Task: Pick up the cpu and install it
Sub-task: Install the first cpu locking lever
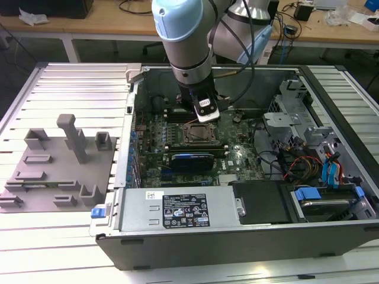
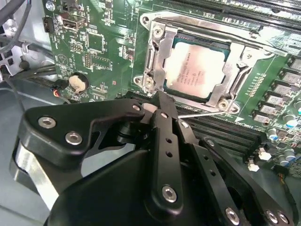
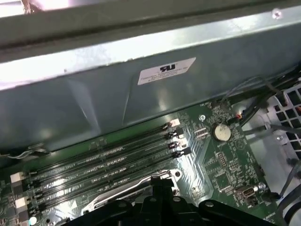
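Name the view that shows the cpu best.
The second wrist view: the cpu lies flat in its socket frame, top face in plain sight. The exterior view shows it small, just beneath the gripper.

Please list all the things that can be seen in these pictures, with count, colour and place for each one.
cpu: one, silver-white, lying inside the socket frame on the motherboard.
socket frame: one, metal, around the cpu.
motherboard: one, green, on the floor of the computer case.
memory slots: four, black, beside the socket in the first wrist view.
coin battery: one, silver, on the motherboard.
computer case: one, dark grey, open, on the table.
power supply: one, grey with a label, along the case's near edge.
grey fixture: one, on the table at the exterior view's left.
table: one, pale slatted metal.
gripper: one, black, just beside the socket frame, shut, holding nothing.
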Controlling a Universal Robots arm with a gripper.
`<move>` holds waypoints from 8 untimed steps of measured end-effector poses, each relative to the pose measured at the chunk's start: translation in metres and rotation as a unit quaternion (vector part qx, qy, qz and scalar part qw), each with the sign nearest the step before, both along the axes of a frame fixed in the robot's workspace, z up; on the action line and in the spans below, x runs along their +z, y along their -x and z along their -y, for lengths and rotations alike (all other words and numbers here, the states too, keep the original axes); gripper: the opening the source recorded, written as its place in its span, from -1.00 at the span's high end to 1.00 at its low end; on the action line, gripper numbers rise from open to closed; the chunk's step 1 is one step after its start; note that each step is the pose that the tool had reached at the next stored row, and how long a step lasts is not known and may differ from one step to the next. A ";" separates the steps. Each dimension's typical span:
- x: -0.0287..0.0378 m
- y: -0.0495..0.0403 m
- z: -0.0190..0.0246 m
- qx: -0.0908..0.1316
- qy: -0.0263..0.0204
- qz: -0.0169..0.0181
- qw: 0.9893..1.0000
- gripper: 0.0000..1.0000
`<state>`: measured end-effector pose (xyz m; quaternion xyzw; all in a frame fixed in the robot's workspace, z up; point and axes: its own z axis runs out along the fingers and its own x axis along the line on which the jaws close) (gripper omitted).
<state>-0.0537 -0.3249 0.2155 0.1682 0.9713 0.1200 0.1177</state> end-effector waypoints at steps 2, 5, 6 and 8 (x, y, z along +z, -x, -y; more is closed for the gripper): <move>0.0002 -0.0001 0.0000 0.000 0.000 0.000 1.000 0.79; 0.0058 -0.0001 0.0000 0.000 0.000 0.000 1.000 0.79; 0.0081 -0.0001 0.0000 0.000 0.000 0.000 1.000 0.79; 0.0115 -0.0001 0.0000 0.000 0.000 0.000 1.000 0.79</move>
